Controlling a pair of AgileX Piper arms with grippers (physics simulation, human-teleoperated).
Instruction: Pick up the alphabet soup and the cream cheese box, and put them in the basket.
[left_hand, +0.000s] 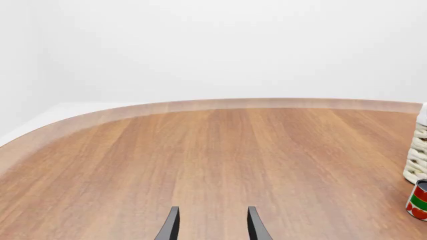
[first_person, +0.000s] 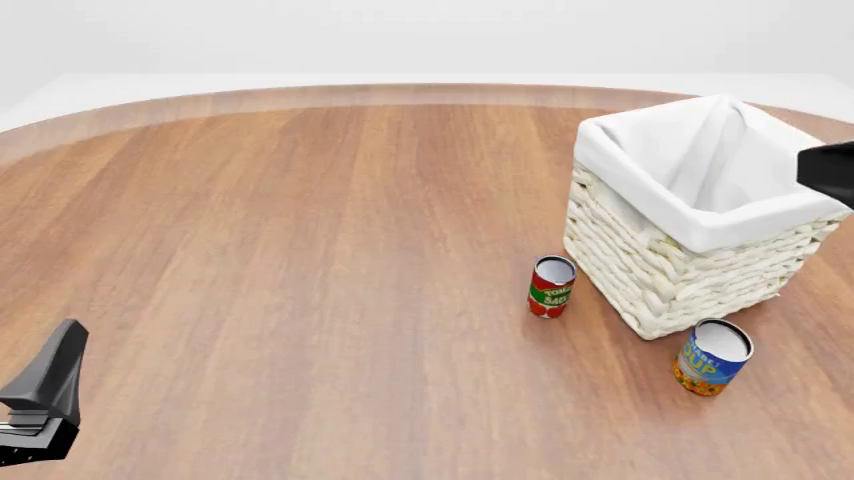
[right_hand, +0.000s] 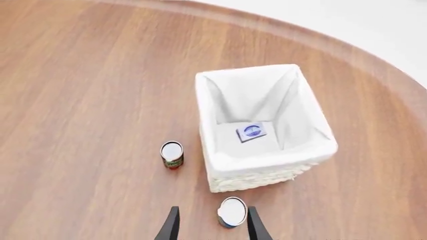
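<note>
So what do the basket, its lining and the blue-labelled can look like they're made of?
The basket looks like cream wicker: its walls show thick woven strands. Its lining looks like matte white cloth, folded softly over the rim. The alphabet soup looks like a metal can with a printed paper label, judging by the pale, silvery top, though the render leaves that open.

The left gripper (left_hand: 211, 226) has two thin, black, curved fingers tapering to points. The right gripper (right_hand: 210, 225) looks the same: matte black, no markings
</note>
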